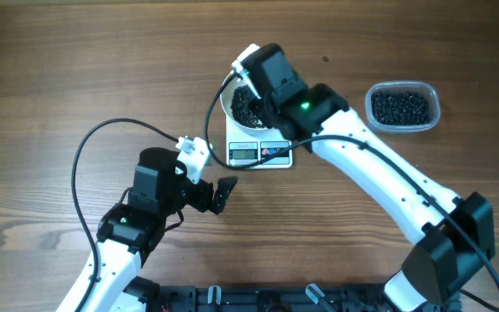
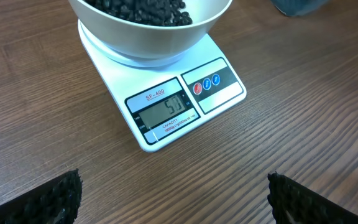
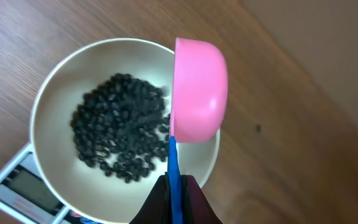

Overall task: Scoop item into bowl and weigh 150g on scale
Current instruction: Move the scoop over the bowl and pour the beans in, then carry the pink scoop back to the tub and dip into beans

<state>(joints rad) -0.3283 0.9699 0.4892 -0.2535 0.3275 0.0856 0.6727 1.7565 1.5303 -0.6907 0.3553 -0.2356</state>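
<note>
A white bowl [image 3: 48,93] stands on the white scale [image 2: 219,87], with a pile of small black beans [image 3: 120,127] inside it. Above the bowl's right rim, my right gripper [image 3: 176,186] is shut on the blue handle [image 3: 174,158] of a pink scoop [image 3: 197,90]. The scoop is tipped on its side, and no beans show in it. My left gripper [image 2: 174,186] is open over bare wood just in front of the scale, with nothing between its fingers [image 2: 51,199]. The scale's display [image 2: 165,112] is lit.
A clear plastic tub [image 1: 403,85] with more black beans [image 1: 401,108] sits to the right of the scale. The right arm [image 1: 379,169] reaches diagonally from the front right corner to the bowl [image 1: 226,100]. A black cable [image 1: 89,143] loops on the left.
</note>
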